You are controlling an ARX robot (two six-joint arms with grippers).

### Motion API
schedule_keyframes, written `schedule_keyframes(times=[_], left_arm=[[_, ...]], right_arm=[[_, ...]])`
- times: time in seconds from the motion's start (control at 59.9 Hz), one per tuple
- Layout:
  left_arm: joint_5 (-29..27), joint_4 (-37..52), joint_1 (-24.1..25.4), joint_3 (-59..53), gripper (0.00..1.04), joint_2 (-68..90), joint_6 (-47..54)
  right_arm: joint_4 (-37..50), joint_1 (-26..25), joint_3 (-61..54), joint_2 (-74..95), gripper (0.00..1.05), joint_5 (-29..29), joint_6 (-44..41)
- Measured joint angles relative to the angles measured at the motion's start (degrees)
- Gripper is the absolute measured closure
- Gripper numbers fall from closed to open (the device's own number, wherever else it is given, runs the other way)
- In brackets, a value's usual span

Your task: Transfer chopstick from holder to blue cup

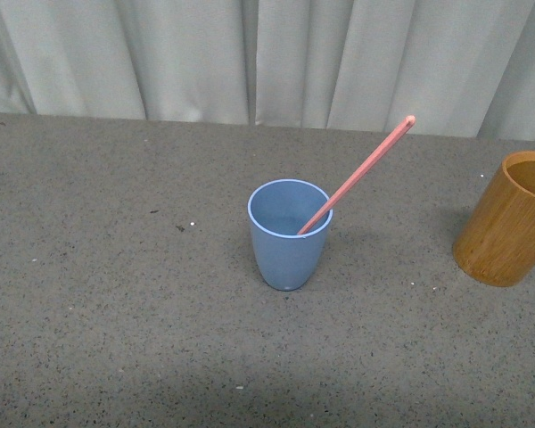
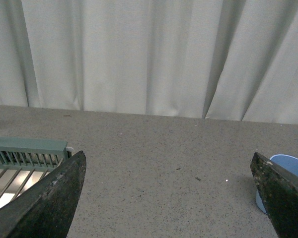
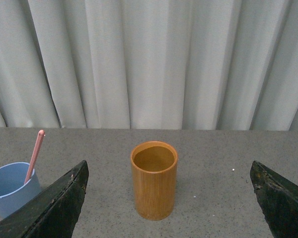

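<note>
The blue cup [image 1: 288, 234] stands upright mid-table in the front view. One pink-red chopstick [image 1: 361, 171] stands in it, leaning up to the right over the rim. The orange-brown holder [image 1: 510, 218] stands at the right edge; its inside looks empty in the right wrist view [image 3: 154, 179]. My right gripper [image 3: 169, 196] is open and empty, well back from the holder; the cup [image 3: 10, 188] and chopstick [image 3: 35, 154] show beside one finger. My left gripper [image 2: 169, 196] is open and empty over bare table; the cup's rim [image 2: 290, 162] peeks past one finger. Neither arm shows in the front view.
A grey speckled tabletop [image 1: 116, 294] runs back to a pale curtain [image 1: 267, 53]. A green slatted rack [image 2: 27, 156] lies on the table by one left finger in the left wrist view.
</note>
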Motion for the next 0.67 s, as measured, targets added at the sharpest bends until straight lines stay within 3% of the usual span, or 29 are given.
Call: schedule_keyframes(times=[0.668], left_arm=[[0.0, 0.0, 0.0, 0.0, 0.07, 0.0, 0.0]], right_arm=[[0.0, 0.0, 0.0, 0.0, 0.09, 0.0, 0.0]])
